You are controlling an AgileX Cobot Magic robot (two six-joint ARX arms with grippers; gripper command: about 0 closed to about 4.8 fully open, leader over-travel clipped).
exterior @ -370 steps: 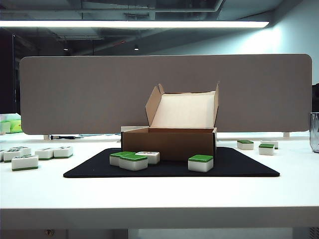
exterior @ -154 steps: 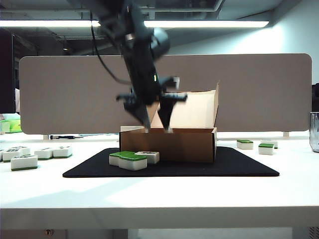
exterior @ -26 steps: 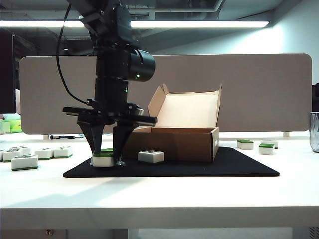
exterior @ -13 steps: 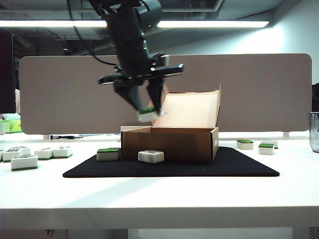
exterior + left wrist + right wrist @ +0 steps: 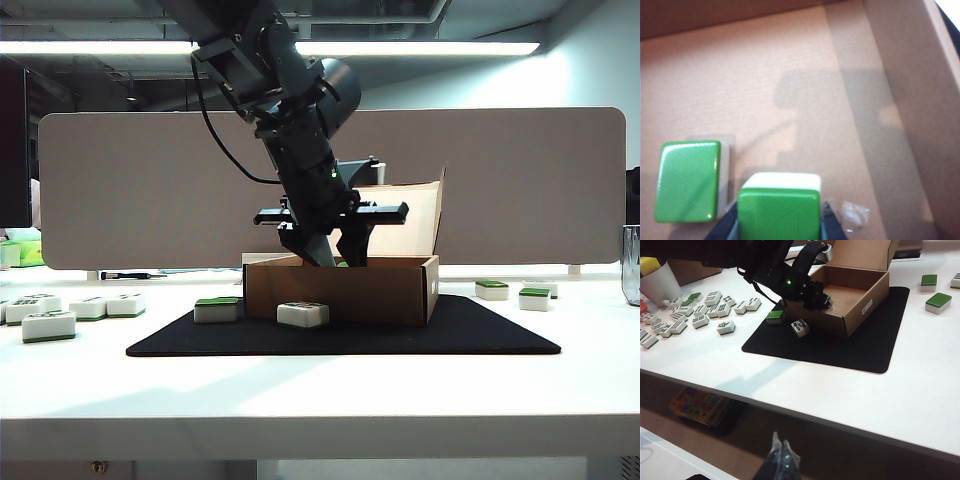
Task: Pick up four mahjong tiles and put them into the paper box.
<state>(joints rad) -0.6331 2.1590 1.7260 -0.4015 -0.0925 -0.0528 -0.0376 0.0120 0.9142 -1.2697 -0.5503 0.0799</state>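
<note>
While my left gripper [image 5: 780,227] hung low inside the shallow brown cardboard box [image 5: 340,290], its jaws were clamped on a small white mahjong tile with a glossy green back [image 5: 779,209], green face up. That held tile sat just above the corrugated box floor [image 5: 805,75], near the box's middle as the exterior camera saw it. Its short axis ran across the jaws, long sides pinched.

A second green-backed tile [image 5: 687,181] lay flat on the floor just beside the held one, apparently not touching. The drop had to clear it, so the free floor away from that neighbour was the safer side, I judged. Smooth hard blocks on matte card: I expected a slight slide on release, nothing more.

Two more tiles remained outside on the black mat [image 5: 480,335], near the box's front left: one green-side-up [image 5: 217,309], one face-up [image 5: 303,314]. My left arm was clearly nearer to both.

My right gripper [image 5: 781,460] was parked well above table height, far from the box; its tips looked shut and empty.
</note>
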